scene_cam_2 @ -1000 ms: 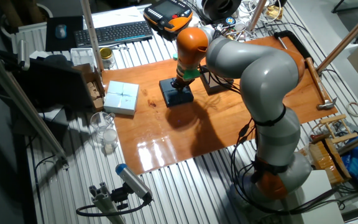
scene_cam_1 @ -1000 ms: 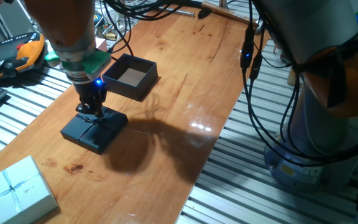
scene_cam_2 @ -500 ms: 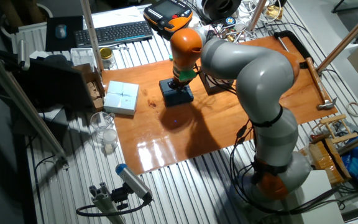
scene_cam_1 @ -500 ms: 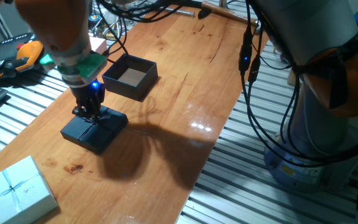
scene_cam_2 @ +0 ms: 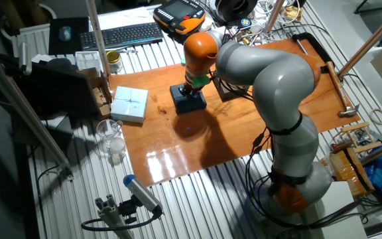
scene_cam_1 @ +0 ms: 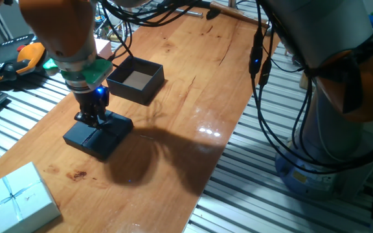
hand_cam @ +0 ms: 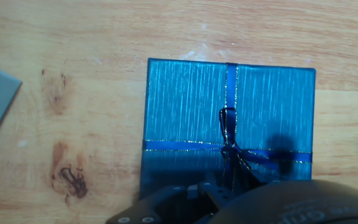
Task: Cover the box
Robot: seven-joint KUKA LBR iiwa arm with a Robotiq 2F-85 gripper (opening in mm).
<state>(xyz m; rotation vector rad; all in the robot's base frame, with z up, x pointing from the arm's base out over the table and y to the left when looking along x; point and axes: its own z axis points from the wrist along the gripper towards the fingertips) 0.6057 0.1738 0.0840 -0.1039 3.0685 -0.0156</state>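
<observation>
The box (scene_cam_1: 136, 79) is black and open, with a brown floor, and stands on the wooden table (scene_cam_1: 193, 97) at the back left. In front of it lies a dark square lid (scene_cam_1: 99, 134) with a ribbon and bow. In the hand view the lid (hand_cam: 185, 106) looks blue and striped, and its bow (hand_cam: 232, 149) sits just ahead of the hand. My gripper (scene_cam_1: 90, 120) points straight down, with its fingertips on the lid's top near the bow. The fingers are part open. No view shows whether they grip anything.
A pale blue ribboned box (scene_cam_1: 15, 197) lies at the table's near left corner; the other fixed view shows this box (scene_cam_2: 128, 104) left of the lid. Black cables (scene_cam_1: 264, 97) hang along the table's right edge. A keyboard and an orange pendant (scene_cam_1: 24, 55) lie beyond the left edge.
The arm has shifted slightly left over the lid, while the fingertips have stayed on the lid's top. The lid and the box have not moved.
</observation>
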